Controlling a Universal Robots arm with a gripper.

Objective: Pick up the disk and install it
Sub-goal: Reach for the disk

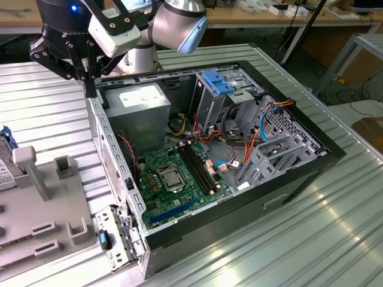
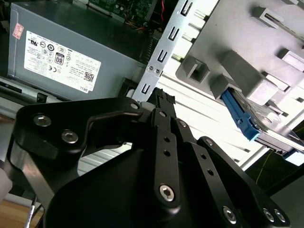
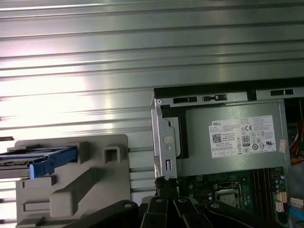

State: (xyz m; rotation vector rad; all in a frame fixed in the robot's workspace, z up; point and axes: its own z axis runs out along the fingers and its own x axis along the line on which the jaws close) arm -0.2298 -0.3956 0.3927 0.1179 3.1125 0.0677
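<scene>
The disk (image 1: 4, 160) stands on edge in a grey holder (image 1: 54, 203) at the exterior view's far left, its blue rail and silver body just showing. Both wrist views catch it too, as a blue-railed disk (image 2: 248, 119) and disk (image 3: 46, 159) slotted in the holder. My gripper (image 1: 90, 82) hangs over the back corner of the open computer case (image 1: 251, 197), beside the power-supply box, well apart from the disk. Its black fingers (image 2: 164, 102) are together with nothing between them. The gripper (image 3: 166, 183) tips sit above the case wall.
Inside the case lie a green motherboard (image 1: 173, 176), a grey power-supply box (image 1: 140, 107) and a metal drive cage with blue tabs (image 1: 218, 86), amid red and orange cables. The case rests on a ribbed metal table (image 1: 335, 227). Benches stand behind.
</scene>
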